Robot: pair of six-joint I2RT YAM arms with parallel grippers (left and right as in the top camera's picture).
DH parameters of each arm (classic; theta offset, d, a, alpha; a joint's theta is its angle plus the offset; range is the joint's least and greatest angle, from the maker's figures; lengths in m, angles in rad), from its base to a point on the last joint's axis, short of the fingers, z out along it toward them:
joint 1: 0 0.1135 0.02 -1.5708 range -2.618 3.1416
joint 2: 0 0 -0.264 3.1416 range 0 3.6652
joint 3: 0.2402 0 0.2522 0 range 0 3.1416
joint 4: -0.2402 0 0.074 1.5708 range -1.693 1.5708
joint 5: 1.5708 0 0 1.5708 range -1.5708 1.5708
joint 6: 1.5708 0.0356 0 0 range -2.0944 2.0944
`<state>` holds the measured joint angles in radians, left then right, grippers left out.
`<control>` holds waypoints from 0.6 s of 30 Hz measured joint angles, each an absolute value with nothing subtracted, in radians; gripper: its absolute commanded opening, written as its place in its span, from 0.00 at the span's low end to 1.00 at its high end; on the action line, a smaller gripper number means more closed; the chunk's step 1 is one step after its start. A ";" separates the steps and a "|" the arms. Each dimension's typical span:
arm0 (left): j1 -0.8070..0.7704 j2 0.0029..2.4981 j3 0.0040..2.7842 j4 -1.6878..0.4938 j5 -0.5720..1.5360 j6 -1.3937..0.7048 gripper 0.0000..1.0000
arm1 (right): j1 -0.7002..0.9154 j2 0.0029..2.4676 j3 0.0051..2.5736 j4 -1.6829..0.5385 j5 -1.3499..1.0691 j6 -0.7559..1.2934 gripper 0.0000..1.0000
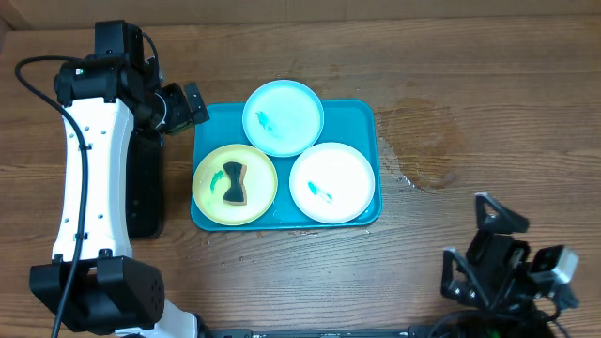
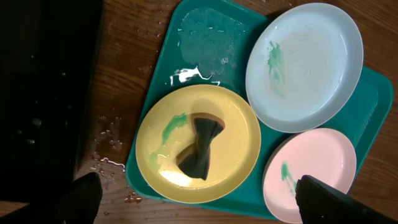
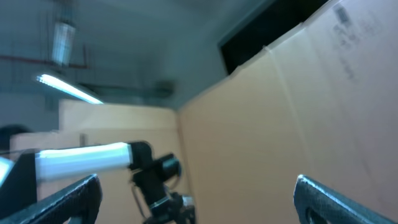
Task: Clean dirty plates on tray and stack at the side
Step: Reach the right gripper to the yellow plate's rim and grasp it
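The teal tray (image 1: 362, 117) holds three plates. The light blue plate (image 1: 284, 115) is at the back, the yellow-green plate (image 1: 211, 192) at the front left, the white plate (image 1: 331, 181) at the front right. Each has a teal smear. A dark sponge (image 1: 234, 183) lies on the yellow-green plate. My left gripper (image 1: 183, 105) is open and empty, above the tray's back left corner. The left wrist view shows the tray (image 2: 186, 25), the yellow-green plate (image 2: 236, 124), the sponge (image 2: 202, 146), the light blue plate (image 2: 303, 65) and the white plate (image 2: 317, 162), between the open fingers (image 2: 202, 208). My right gripper (image 1: 498, 221) is open, at the front right, pointing up.
A black tray (image 1: 146, 183) lies left of the teal tray, partly under the left arm. Water is pooled on the table (image 1: 418, 150) right of the tray and on the tray's bare corner (image 2: 205, 43). The right wrist view shows a cardboard wall (image 3: 298, 112) between its fingers (image 3: 199, 208).
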<state>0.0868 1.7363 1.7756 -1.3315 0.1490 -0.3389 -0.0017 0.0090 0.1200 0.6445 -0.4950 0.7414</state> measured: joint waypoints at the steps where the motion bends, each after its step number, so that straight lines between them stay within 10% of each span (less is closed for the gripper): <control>1: 0.087 1.737 1.776 -1.331 0.149 -0.339 1.00 | -0.001 0.019 0.186 0.500 -0.490 0.716 1.00; 8: 0.087 1.737 1.776 -1.333 0.149 -0.339 1.00 | -0.006 0.476 1.008 -0.682 -0.467 0.404 1.00; 18: 0.087 1.737 1.776 -1.355 0.146 -0.342 1.00 | 0.109 1.091 1.459 -0.878 -0.736 0.339 0.84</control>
<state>0.0868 1.7367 1.7756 -1.3552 0.1455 -0.3416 0.1093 1.0908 1.4590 -0.8780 -0.7364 0.3393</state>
